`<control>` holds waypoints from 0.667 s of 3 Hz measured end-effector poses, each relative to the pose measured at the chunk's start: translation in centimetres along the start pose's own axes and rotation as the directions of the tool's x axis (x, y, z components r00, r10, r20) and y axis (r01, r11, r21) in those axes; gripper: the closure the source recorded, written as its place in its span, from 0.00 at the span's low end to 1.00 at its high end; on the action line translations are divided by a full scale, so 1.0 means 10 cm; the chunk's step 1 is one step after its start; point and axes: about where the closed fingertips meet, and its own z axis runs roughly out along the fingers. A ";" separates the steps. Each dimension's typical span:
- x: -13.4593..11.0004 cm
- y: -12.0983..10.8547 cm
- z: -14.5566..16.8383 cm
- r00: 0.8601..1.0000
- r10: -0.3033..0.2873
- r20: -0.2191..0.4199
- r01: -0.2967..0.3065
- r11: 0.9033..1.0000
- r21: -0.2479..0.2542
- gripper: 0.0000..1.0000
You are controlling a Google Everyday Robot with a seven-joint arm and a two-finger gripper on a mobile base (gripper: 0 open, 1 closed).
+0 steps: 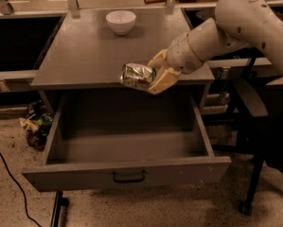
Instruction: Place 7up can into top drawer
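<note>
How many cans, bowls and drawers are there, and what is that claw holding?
Can: 1, held by the gripper over the table's front edge.
Bowl: 1, white, on the table.
Drawer: 1, open, below the can.
Total: 3.

One gripper (152,75) is clasping one 7up can (134,74) between its fingers, above one top drawer (84,176); one bowl (120,21) is sitting beyond.

Dim warm light glints on the 7up can (137,75) in the hand (154,77) over the shadowed top drawer (75,176).
</note>
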 end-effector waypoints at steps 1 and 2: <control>0.12 0.50 0.06 0.991 0.128 -0.046 -0.130 0.991 -0.041 1.00; 0.48 0.96 0.36 0.960 0.275 -0.062 -0.279 0.957 -0.079 1.00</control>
